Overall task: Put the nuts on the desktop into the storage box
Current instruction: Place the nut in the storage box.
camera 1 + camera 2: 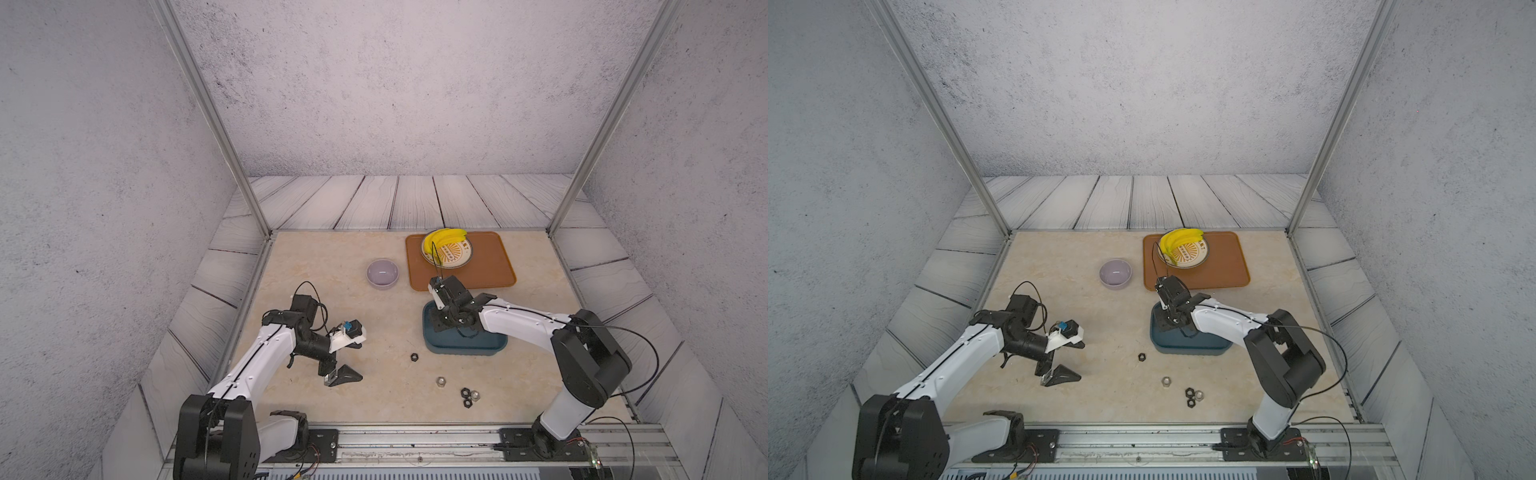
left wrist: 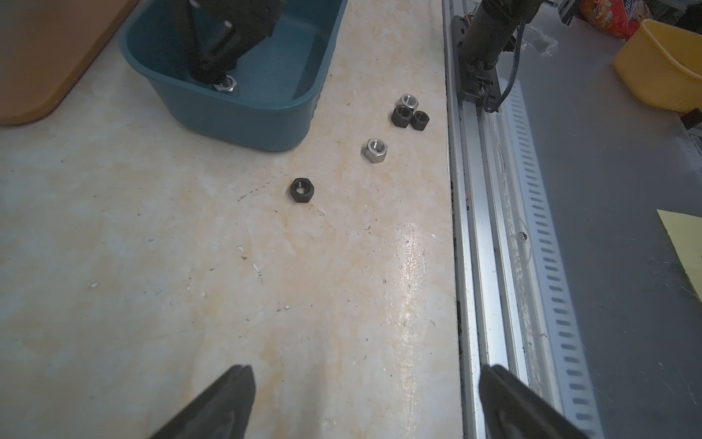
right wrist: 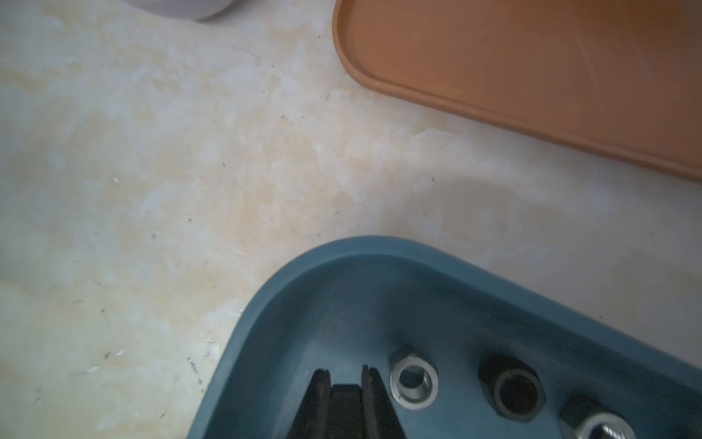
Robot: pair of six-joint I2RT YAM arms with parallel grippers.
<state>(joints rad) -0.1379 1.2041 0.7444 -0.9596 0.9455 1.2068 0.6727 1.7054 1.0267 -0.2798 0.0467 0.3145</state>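
Mid-drop, it seems: R gripper (image 3: 343, 374) reaches down into the storage box (image 1: 461, 348), jaws pinched on a dark piece (image 3: 345, 403), apparently a black nut, tips close to the floor; just beside them in the box lie a silver nut (image 3: 414, 384), a black one and at least one more; L gripper (image 2: 366, 370) hovers over the desktop (image 1: 332, 270), jaws spread wide, holding nothing; five nuts left outside: a lone black nut (image 1: 414, 356) just off the box's near wall, a lone silver nut (image 1: 440, 381) nearer the robot's base, a cluster of three (image 1: 469, 397) nearer still. Probable next step: let go, then fetch; lone black nut lies between L gripper & box, straight ahead of L's open jaws, flat w/ hole up, so no long axis to line up on; cluster sits on R arm's side.
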